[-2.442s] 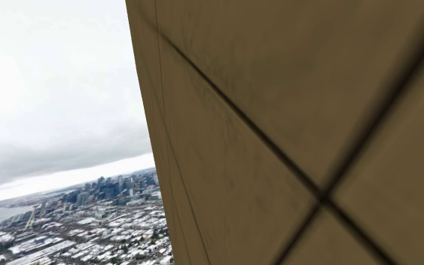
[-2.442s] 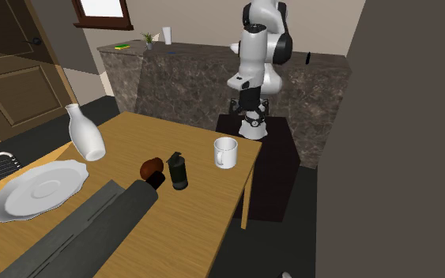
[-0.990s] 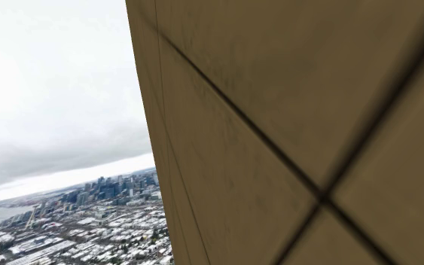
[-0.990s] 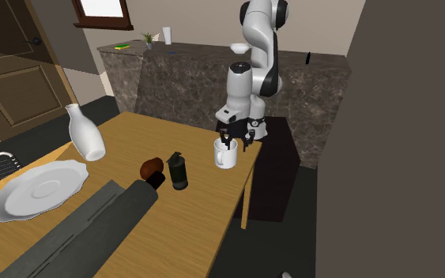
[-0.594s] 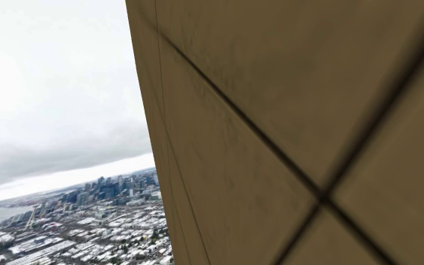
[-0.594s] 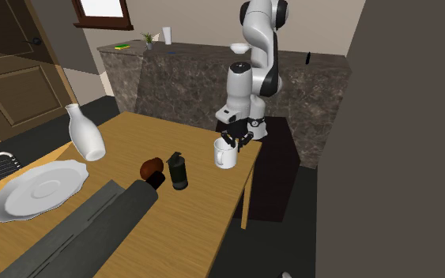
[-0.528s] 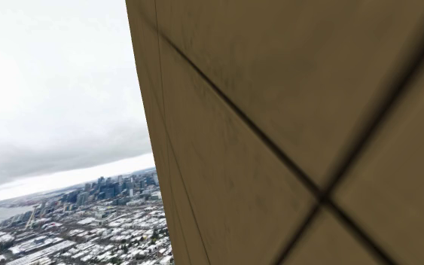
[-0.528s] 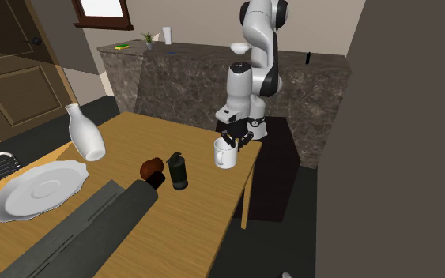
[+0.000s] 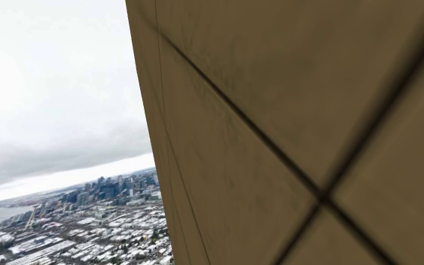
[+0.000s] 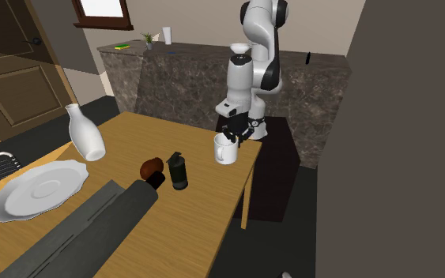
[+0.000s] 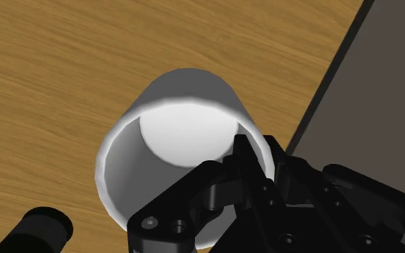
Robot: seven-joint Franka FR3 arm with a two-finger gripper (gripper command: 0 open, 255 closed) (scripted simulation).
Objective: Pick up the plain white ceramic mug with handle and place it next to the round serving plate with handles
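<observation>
grasp made on the mug, carry to the plate not yet begun

the black two-finger gripper (image 10: 230, 137) pinches the wall of the plain white cylindrical mug (image 10: 224, 152), one finger inside the rim and one outside; the mug sits at the corner of the wooden tabletop (image 10: 205, 207), well apart from the round white serving plate (image 10: 70, 175), and i cannot tell whether its base has left the wood. the next move, as i judge it, calls for a clean lift, then a long pass across to a bare spot just beside the plate. between it and the plate lie one brown rounded thing (image 10: 150, 167) and one dark bottle-shaped thing (image 10: 178, 172). near the plate are one white vase (image 10: 86, 136) and one long grey roll (image 10: 94, 229). one mug, one plate.
</observation>
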